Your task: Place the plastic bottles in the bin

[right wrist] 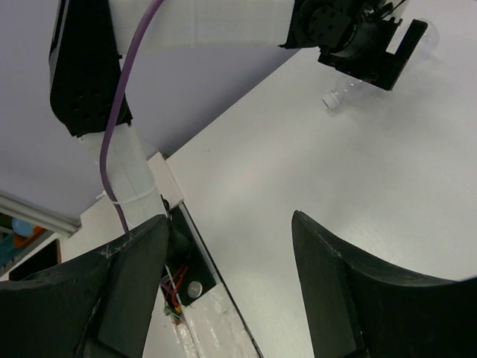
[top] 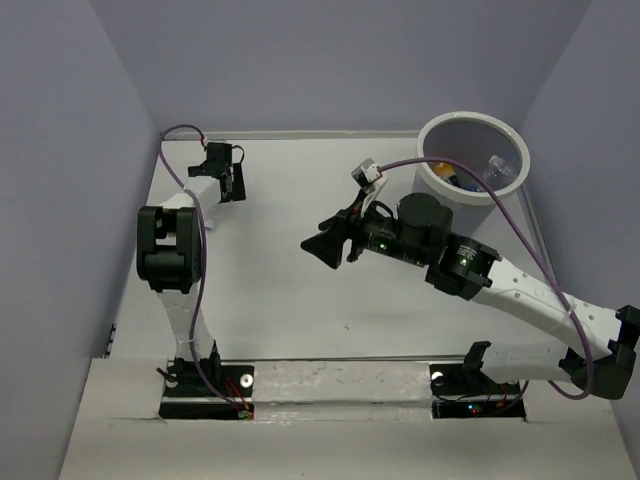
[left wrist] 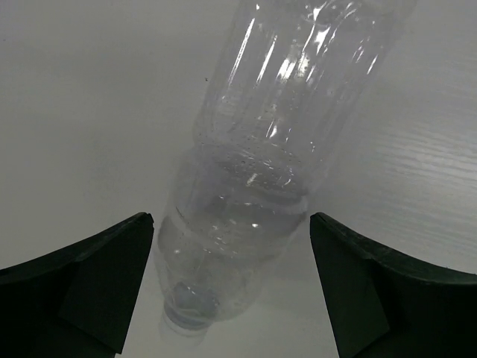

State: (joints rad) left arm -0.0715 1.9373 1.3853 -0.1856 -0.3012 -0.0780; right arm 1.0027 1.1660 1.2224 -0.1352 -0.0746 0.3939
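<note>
Left end effector (left wrist: pixel 230 218), fingers apart, is poised over a clear plastic bottle (left wrist: pixel 261 149) lying on the worktop (top: pixel 280 290) at upper left of the overhead frame. The bottle's long axis runs between the fingers, neck toward the wrist. Right end effector (top: pixel 322 247), spread and empty, hangs mid-frame, nearer the bin (top: pixel 465 135).

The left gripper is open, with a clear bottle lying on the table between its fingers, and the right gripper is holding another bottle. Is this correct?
Not fully. The right gripper holds nothing: the right wrist view shows it open, only the white table below. The left gripper is indeed open, the clear bottle lying between its fingers.
</note>
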